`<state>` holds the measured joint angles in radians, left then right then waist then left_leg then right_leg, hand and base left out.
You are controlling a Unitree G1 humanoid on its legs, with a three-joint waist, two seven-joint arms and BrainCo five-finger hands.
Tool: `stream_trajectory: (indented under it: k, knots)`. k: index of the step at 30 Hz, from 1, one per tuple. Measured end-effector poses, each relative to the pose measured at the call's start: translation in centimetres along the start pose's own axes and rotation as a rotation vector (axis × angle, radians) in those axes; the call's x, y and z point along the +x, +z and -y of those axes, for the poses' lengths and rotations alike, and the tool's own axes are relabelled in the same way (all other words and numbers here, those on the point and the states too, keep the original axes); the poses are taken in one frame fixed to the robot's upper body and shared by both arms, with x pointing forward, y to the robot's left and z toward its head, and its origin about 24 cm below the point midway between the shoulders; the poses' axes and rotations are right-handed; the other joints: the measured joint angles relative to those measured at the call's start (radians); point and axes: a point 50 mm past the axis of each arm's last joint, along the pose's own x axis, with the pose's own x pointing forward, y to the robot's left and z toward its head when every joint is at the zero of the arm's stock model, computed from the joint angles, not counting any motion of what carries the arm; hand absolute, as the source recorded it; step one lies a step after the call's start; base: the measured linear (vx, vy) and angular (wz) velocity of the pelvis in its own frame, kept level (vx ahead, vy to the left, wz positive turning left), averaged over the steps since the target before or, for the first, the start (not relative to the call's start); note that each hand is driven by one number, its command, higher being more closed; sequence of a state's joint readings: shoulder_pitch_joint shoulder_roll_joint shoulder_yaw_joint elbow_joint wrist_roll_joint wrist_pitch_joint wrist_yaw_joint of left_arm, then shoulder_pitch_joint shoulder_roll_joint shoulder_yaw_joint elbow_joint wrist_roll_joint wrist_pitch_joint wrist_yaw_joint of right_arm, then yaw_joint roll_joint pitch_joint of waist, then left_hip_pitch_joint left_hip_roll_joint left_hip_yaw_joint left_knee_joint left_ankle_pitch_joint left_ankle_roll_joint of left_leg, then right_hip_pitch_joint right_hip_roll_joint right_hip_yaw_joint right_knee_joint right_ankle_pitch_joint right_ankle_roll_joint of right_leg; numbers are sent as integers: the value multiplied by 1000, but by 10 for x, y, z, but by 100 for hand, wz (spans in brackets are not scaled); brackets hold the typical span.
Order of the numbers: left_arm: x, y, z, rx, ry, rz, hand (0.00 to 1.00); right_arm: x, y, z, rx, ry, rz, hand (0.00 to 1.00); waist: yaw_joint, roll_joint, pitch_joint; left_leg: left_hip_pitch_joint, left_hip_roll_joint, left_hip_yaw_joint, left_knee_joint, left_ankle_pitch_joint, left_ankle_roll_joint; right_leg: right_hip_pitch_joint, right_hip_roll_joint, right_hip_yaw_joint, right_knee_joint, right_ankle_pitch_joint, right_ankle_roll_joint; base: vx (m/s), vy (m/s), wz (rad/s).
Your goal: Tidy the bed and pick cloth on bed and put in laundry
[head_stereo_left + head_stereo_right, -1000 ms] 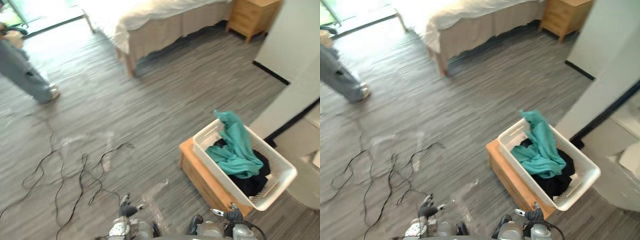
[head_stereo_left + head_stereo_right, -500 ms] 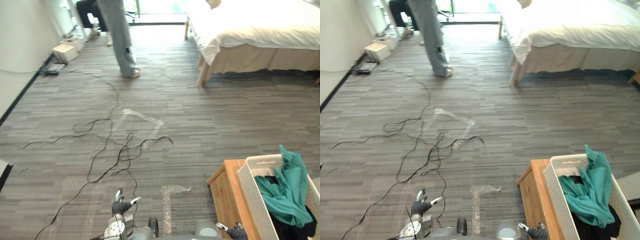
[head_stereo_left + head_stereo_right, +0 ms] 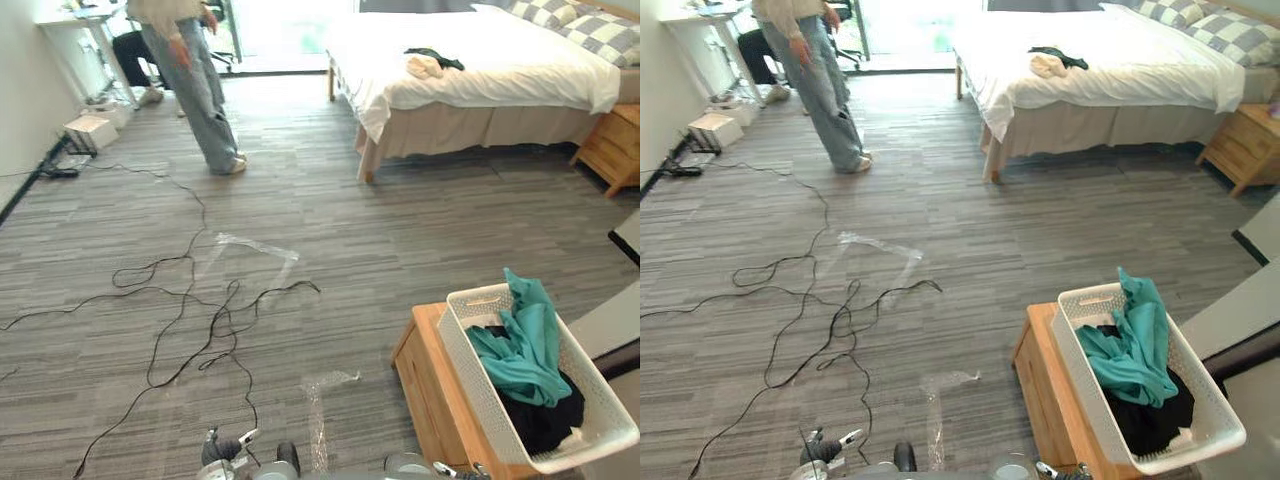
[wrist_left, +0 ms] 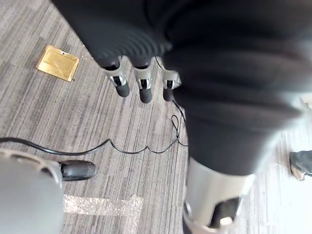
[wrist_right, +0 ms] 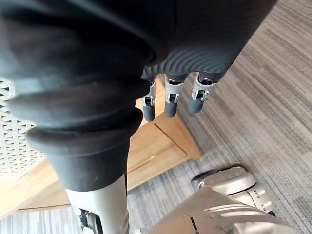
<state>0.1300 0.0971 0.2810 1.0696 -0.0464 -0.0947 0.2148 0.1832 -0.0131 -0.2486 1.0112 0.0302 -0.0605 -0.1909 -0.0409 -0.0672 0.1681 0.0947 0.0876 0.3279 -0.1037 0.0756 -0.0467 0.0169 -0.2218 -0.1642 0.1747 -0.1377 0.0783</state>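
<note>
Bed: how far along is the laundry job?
Done: a teal cloth and a black cloth lie in the basket. In hand: nothing; the left hand and right hand are open and empty. Left: a dark cloth and a cream cloth still lie on the bed, across the room.

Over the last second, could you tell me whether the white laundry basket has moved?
No. The laundry basket still sits on the same wooden stand, with the teal cloth draped over its rim. Only the camera has turned.
</note>
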Motion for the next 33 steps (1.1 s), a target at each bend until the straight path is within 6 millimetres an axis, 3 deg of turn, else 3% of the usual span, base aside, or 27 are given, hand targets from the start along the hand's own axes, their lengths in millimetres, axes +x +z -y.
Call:
stream_trajectory:
  k: [5,7,9,10,11,12,14,15,16,18,19,20,23,24,25,26,27,28,29,31,33]
  knots:
    - [-2,-4,7,1,-35,-8,0,2,-4,10,-18,-14,-22,0,0,32,-16,-9,34,-1,9,-12,-28,14,33,-8,-45,9,15,19,-51,1]
    - [-2,-4,6,-10,-33,-9,0,3,-1,10,-25,-4,-17,0,2,41,-15,-77,95,6,157,-84,-85,11,61,-8,-50,1,1,66,-165,-13]
    - [-6,-12,9,-56,-26,-27,0,3,3,12,-53,0,4,0,18,69,-12,-128,179,18,342,-171,-117,14,99,-7,-41,-13,-24,56,-143,-64]
    - [-7,-12,11,-81,-26,-32,0,4,7,14,-81,1,21,0,29,81,-13,-162,221,-16,460,-172,-111,16,123,9,-41,-9,-31,91,-92,-74]
    - [-7,-8,11,-92,-27,-14,0,4,9,12,-79,6,29,0,30,78,-9,-218,235,-43,581,-136,-146,30,121,15,-51,-3,-35,127,-136,-39]
    - [-5,-3,10,-93,-23,9,0,4,8,10,-76,9,25,0,30,49,4,-276,208,-59,655,-140,-165,49,95,34,-71,-1,-33,114,-155,-13]
    - [-6,3,15,-89,-29,42,0,6,15,10,-80,8,41,0,36,56,7,-294,139,-52,592,-180,-121,48,59,59,-85,-2,-32,125,-46,-14]
    - [-8,5,21,-79,-49,59,0,8,24,15,-89,-2,63,0,47,79,12,-296,75,-40,435,-176,-105,54,44,86,-114,-3,-24,175,51,-21]
    - [-8,5,23,-80,-52,62,0,9,25,15,-90,-3,67,0,51,84,15,-295,66,-39,401,-174,-102,54,44,91,-118,-3,-22,268,98,-30]
    - [-10,3,26,-64,-51,57,0,11,35,14,-92,-4,88,0,69,107,20,-258,21,-36,214,-56,-25,63,42,126,-153,-6,5,369,99,-30]
    - [-8,8,26,-56,-50,71,0,12,37,15,-96,-8,92,0,66,98,30,-272,24,-24,242,-61,-18,64,51,120,-126,-8,15,448,27,-2]
    - [-7,14,26,-46,-49,88,0,12,35,13,-96,-5,85,0,66,91,32,-289,27,-23,297,-86,13,68,52,117,-82,-5,14,383,-34,13]
    - [-5,15,20,-49,-21,89,0,10,29,3,-112,5,70,0,108,45,48,-323,38,20,538,-159,30,150,20,127,-116,32,26,287,-32,-41]
    - [-5,13,17,-56,-7,81,0,9,25,5,-117,1,62,0,113,33,31,-316,0,-21,487,-176,36,130,10,158,-68,26,32,279,36,-63]
    - [-7,7,20,-56,-13,65,0,10,26,10,-112,-13,65,0,108,55,22,-305,-1,-31,443,-181,41,112,20,174,-16,17,46,191,110,-77]
    - [-8,-1,19,-53,-11,36,0,10,24,12,-98,-21,57,0,106,56,23,-275,-16,-23,415,-208,70,44,14,219,174,-42,78,161,88,-41]
    - [-5,1,11,-18,2,36,0,8,17,9,-78,-19,37,0,85,26,27,-215,-54,-25,376,-219,71,-47,-9,257,418,-37,83,183,67,-12]
    - [-4,2,7,-4,9,39,0,6,12,5,-62,-10,23,0,71,6,29,-185,-74,-28,348,-220,70,-85,-17,274,524,0,88,301,5,36]
    - [-3,1,0,17,22,37,0,3,5,-2,-41,2,11,0,47,-13,41,-108,-108,-44,289,-220,70,-139,-37,279,672,88,84,369,4,33]
    - [-1,4,0,42,16,43,0,1,0,-2,-32,4,-6,0,41,-26,42,-36,-115,-61,249,-229,84,-208,-40,224,811,18,56,356,-16,21]
    - [0,9,2,60,8,51,0,1,1,-3,-26,5,2,0,26,-16,48,13,-95,-94,239,-263,93,-285,-18,76,772,-103,27,344,-69,30]
